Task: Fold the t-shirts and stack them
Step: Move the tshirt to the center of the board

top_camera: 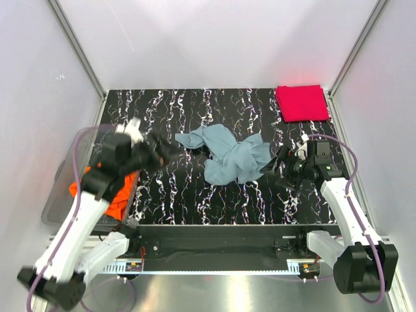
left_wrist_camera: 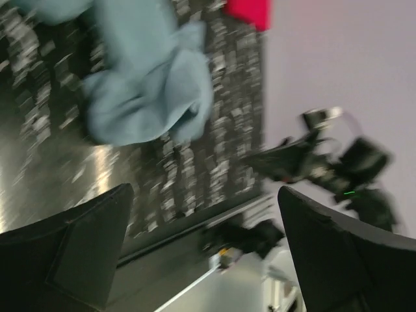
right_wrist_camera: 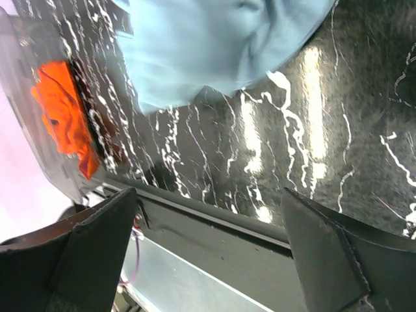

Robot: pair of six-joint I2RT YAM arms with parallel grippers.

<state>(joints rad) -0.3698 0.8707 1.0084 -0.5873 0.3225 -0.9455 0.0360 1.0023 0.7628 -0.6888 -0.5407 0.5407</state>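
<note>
crumpled grey-blue t-shirt (top_camera: 231,159), apparently unheld

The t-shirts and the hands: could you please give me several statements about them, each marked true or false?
1. The red t-shirt lies folded at the far right corner of the table. True.
2. The grey-blue t-shirt is neatly folded. False: it lies crumpled mid-table.
3. The orange t-shirt is in the clear bin. True.
4. The right hand grips the grey-blue t-shirt. False: it is open and holds nothing.
5. The left hand is open and empty. True.
</note>
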